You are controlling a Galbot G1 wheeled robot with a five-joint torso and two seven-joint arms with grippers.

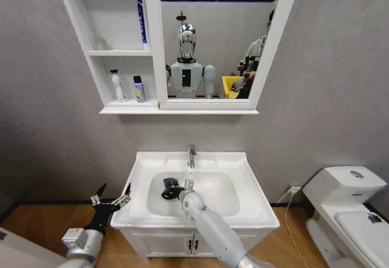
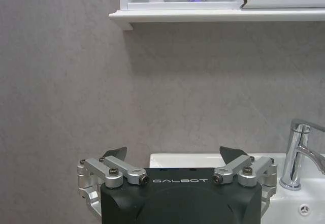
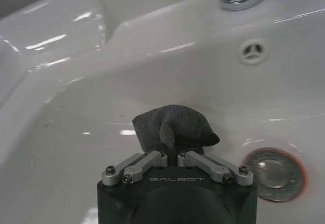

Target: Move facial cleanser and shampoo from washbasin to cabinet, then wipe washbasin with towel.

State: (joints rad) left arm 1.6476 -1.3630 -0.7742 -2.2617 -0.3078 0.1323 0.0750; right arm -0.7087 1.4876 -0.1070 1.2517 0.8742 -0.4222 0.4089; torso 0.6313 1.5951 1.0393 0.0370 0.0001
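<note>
Now towel point(image 3: 175, 127) inside washbasin point(image 1: 249, 210) bowl

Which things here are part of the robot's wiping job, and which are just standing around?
Part of the job:
- washbasin
- towel, pinched in the right gripper inside the bowl

Just standing around:
- cabinet, with two bottles on its lowest shelf
- toilet
- mirror
- left gripper, open, beside the basin's left edge

White oval ceramic basin bowl point(image 3: 76, 107) mostly open; black soft towel point(image 3: 175, 127) and right claw point(image 3: 173, 155) occupy its left part. Chrome tap point(image 1: 192, 156) blocks rear rim. Flat rim at left bare.
</note>
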